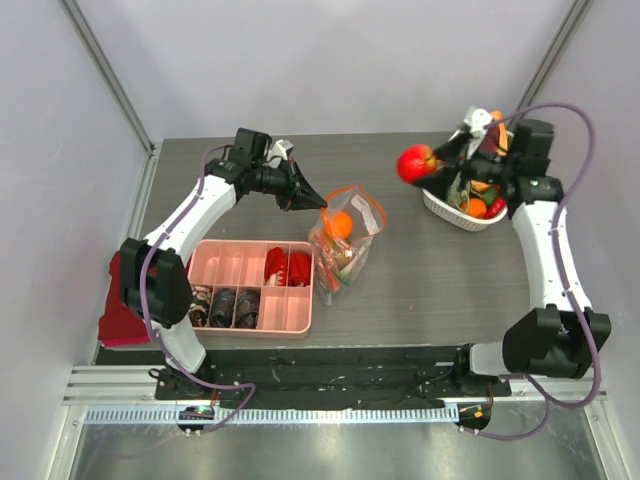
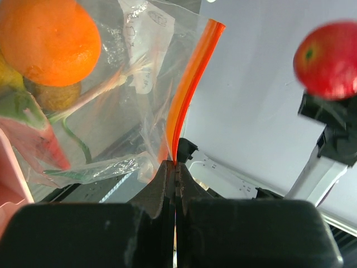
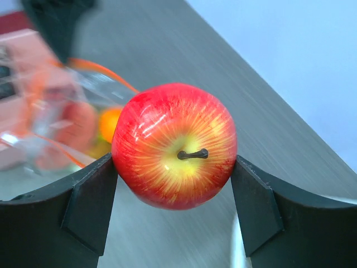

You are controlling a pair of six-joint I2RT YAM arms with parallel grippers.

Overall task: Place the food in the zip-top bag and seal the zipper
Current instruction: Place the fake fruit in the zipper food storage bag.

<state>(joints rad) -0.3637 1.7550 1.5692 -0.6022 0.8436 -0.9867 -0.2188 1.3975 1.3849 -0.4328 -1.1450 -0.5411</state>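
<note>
**entry 1: apple**
- look: toy, glossy, red w/ yellow streaks fanning from a dark stem.
- place: up off the table, right of the zip-top bag and well apart from it.
- hold: clamped in right gripper, jaws spread wide, one on each flank, stem facing the wrist cam.
- handling (judged): prob. light and hollow w/ a stiff shell. smooth and round, so slippery, apt to squirt out if pinched off-centre. best taken across the widest part, as now. not fragile.

**entry 2: zip-top bag**
- look: clear crinkly film, mouth upward, part filled. holds an orange plus green, yellow and red pieces.
- handling (judged): thin and limp w/ no stiffness. mouth prob. folds shut unless held up. take hold at the strip, not the film.

**entry 3: zipper**
- look: thin orange-red strip along the bag's mouth, rising in a curve above the bag's body.
- hold: left gripper pinched tight together on its lower end, at the bag's top left corner.
- handling (judged): stiffer than the film, so the best grip point.

**other**
- white basket w/ more food, right of bag, well apart.
- pink tray, just left of bag.
</note>
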